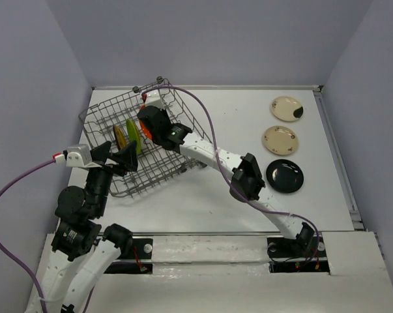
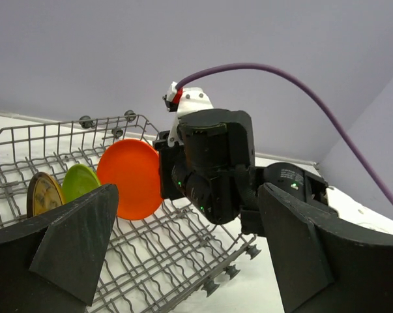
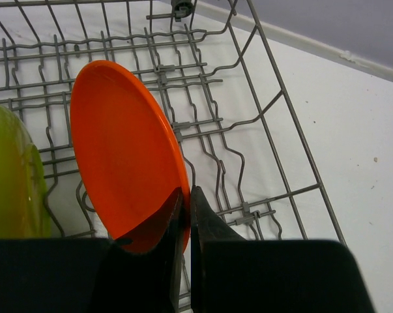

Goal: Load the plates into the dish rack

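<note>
The grey wire dish rack sits at the table's back left. A patterned gold plate and a lime green plate stand upright in it. My right gripper is shut on the rim of the orange plate and holds it upright over the rack's tines, beside the green plate. My left gripper is open and empty at the rack's near left edge. In the left wrist view it faces the orange plate, the green plate and the gold plate.
Two cream plates and a glossy black plate lie flat in a column at the table's right. The right arm stretches across the middle of the table. Grey walls close in the back and both sides.
</note>
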`<state>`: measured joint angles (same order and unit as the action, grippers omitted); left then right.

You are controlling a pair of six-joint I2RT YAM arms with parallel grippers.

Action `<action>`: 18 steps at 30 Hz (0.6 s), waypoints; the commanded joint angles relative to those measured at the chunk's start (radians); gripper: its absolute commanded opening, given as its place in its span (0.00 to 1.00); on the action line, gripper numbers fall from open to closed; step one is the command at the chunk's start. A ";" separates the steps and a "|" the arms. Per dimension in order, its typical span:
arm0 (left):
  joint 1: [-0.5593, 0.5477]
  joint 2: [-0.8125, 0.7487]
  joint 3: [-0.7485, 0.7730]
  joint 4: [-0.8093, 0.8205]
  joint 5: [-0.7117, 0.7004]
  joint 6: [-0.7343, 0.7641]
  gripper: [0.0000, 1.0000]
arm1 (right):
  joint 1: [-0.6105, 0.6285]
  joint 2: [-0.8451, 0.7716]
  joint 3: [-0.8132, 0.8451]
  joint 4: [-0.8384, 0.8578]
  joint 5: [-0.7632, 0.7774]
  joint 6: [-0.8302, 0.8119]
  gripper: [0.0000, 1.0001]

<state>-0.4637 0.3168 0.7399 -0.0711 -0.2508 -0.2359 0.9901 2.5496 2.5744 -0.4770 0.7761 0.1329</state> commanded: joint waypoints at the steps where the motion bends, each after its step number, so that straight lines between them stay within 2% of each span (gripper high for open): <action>1: -0.004 -0.004 -0.004 0.060 -0.004 0.012 0.99 | 0.009 0.012 0.049 0.133 0.060 -0.050 0.07; 13: -0.003 0.002 -0.004 0.062 -0.001 0.010 0.99 | 0.036 0.092 0.064 0.204 0.069 -0.091 0.07; 18: -0.004 0.001 -0.004 0.062 -0.002 0.009 0.99 | 0.067 0.107 0.029 0.287 0.109 -0.188 0.07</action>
<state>-0.4637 0.3168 0.7399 -0.0708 -0.2504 -0.2359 1.0218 2.6335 2.5855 -0.3195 0.8387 0.0235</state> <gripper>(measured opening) 0.990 0.103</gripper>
